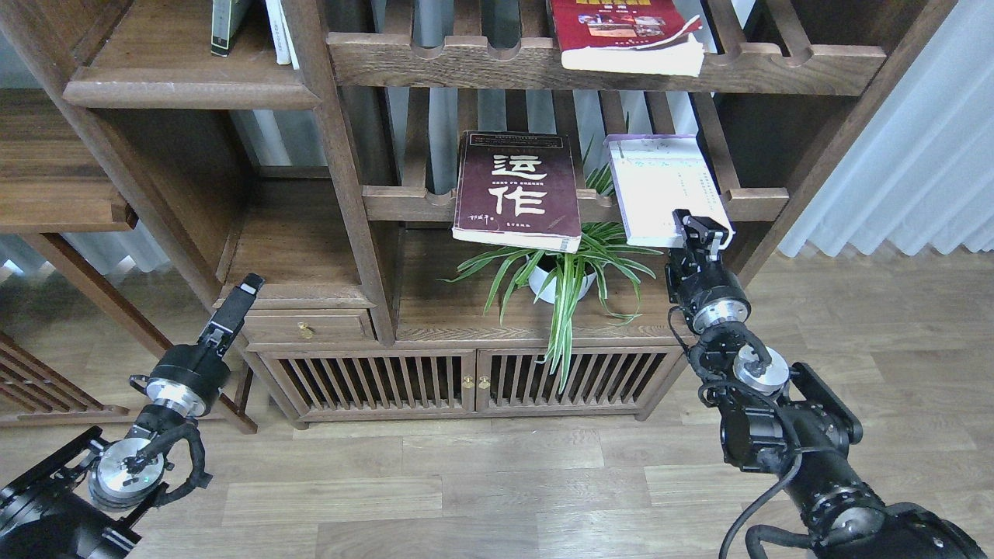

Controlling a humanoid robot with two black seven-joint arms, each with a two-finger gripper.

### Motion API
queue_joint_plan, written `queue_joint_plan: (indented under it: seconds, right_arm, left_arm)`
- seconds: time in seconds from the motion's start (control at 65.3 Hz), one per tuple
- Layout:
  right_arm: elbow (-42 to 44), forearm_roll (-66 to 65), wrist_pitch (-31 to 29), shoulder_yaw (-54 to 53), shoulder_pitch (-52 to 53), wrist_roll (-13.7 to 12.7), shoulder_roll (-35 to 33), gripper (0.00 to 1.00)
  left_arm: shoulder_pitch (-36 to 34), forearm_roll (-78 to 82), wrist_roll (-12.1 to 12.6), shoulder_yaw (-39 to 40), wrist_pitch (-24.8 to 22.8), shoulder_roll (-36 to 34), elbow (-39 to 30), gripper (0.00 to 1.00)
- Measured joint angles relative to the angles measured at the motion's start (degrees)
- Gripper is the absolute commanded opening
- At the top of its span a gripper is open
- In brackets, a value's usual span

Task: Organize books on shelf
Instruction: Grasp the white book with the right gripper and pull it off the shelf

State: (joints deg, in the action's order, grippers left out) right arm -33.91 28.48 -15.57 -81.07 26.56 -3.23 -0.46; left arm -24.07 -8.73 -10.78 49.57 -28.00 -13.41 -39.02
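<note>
The dark maroon book point(516, 190) with big white characters lies on the middle slatted rack and overhangs its front rail. The white-lavender book point(660, 182) lies beside it on the right. The red book point(621, 31) lies on the upper slatted rack. The solid shelf point(190, 97) with a rounded front edge is at the upper left. My right gripper point(699, 227) is at the front right corner of the white-lavender book; its fingers cannot be told apart. My left gripper point(247, 286) is low on the left by the drawer, empty, seen as one slim dark bar.
A potted spider plant point(563, 276) stands under the middle rack, left of my right arm. Two upright books point(225, 23) stand at the back of the solid shelf. A small drawer point(307, 328) and slatted cabinet doors point(466, 380) are below. A white curtain point(908, 155) hangs at the right.
</note>
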Motion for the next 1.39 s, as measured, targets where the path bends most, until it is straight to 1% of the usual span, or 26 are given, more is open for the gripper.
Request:
queue_joint_plan:
  seconds: [0.138,0.245,0.398,0.505,0.567,0.613,0.628,0.72,0.827,0.965,1.057,1.149,1.287,1.363,1.394]
  right_arm:
    - [-0.34,0.46,-2.27,0.00,-0.14,0.24,0.02,0.05]
    - [-3.08,1.30,-4.17,0.02,-1.52,0.24,0.02,0.05]
    - [-13.79,4.77,-5.50,0.18,-7.53,0.01,-0.12,0.05]
    - [-23.24,7.53,-5.96,0.05,-14.12,-0.02,-0.62,0.05]
    - [-27.20,8.31,-6.59,-0.18,-17.85,-0.12,-0.86,0.05]
    - [-29.85,8.61,-7.56,-0.44,-21.02,-0.31,-0.97,0.05]
    - [-32.35,8.78,-9.03,-0.57,-24.58,-0.51,-1.07,0.05]
    - [-35.55,8.86,-11.39,-0.36,-30.37,-0.85,-1.29,0.05]
    - [-37.34,8.92,-12.24,0.06,-36.03,-1.24,-1.76,0.05]
    - [-37.86,8.96,-12.44,0.34,-40.87,-1.60,-2.62,0.05]
    - [-37.96,8.96,-12.44,0.45,-43.27,-2.29,-3.24,0.05]
    - [-38.05,8.97,-12.45,1.33,-45.56,-3.62,-3.56,0.05]
    - [-38.04,8.66,-12.45,6.39,-48.37,-5.94,-4.20,0.05]
    - [-37.83,8.27,-12.45,10.53,-48.96,-6.51,-4.96,0.05]
    - [-37.64,7.91,-12.45,13.45,-49.09,-6.69,-5.18,0.05]
  left_arm:
    - [0.22,-0.03,0.03,0.11,0.00,-0.03,-0.01,1.00]
    - [0.30,-0.03,0.05,0.16,0.00,-0.02,-0.01,1.00]
    - [0.34,-0.03,0.05,0.16,0.00,0.04,0.11,1.00]
    - [0.35,-0.03,0.04,0.16,0.00,0.05,0.24,1.00]
    - [0.39,-0.02,0.04,0.14,0.00,0.06,0.25,1.00]
    - [0.41,-0.02,0.04,0.02,0.00,0.13,0.27,1.00]
    - [0.42,-0.02,0.05,-0.15,0.00,0.26,0.34,1.00]
    - [0.42,0.01,0.11,-0.31,0.00,0.61,0.47,1.00]
    - [0.49,0.03,0.20,-0.79,0.00,1.13,0.57,1.00]
    - [0.51,0.03,0.38,-2.88,0.00,1.93,0.61,1.00]
    - [0.28,0.03,0.40,-5.23,0.00,2.28,0.61,1.00]
    - [0.24,0.03,0.41,-7.03,0.00,2.85,0.61,1.00]
    - [0.24,-0.04,0.44,-8.50,0.00,4.11,0.61,1.00]
    - [0.15,-0.11,0.45,-9.33,0.00,5.03,0.37,1.00]
    - [-0.10,-0.28,0.48,-9.96,0.00,5.87,-0.74,1.00]
